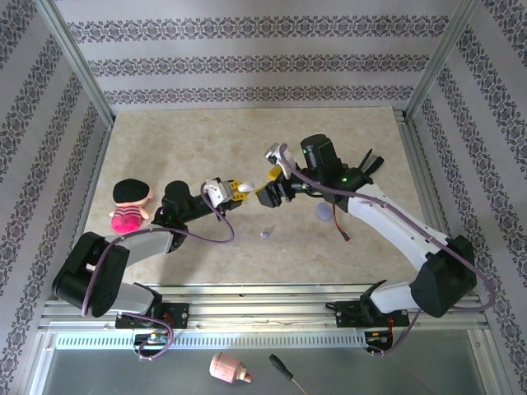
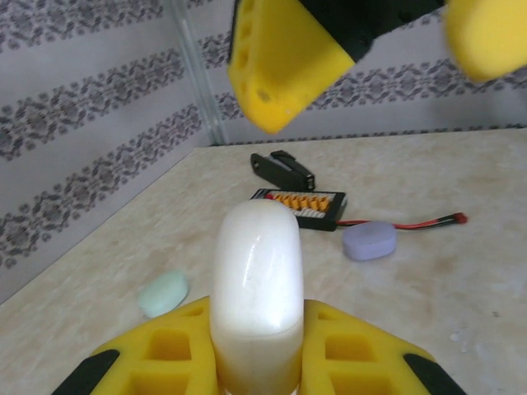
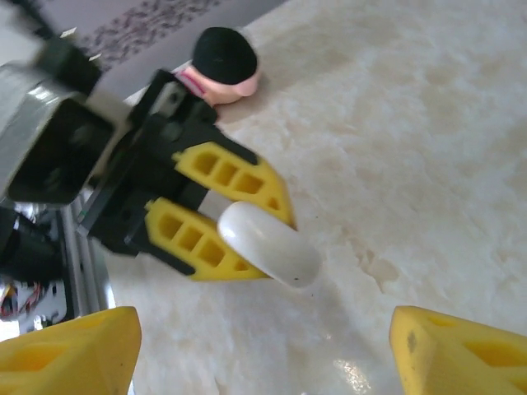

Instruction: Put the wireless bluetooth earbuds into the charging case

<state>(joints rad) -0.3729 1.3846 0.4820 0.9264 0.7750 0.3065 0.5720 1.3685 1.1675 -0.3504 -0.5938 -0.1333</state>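
My left gripper is shut on a closed white charging case, a smooth pebble that sticks out past its yellow fingers. My right gripper hangs open just to the right of and above that case, its fingertips wide apart and holding nothing. A lilac case and a pale green one lie on the table. A tiny lilac earbud lies on the table just in front of the grippers.
A black board with orange connectors, its red wire and a black clip lie to the right of the cases. A pink doll with a black hat sits at the left. A screwdriver lies below the front rail.
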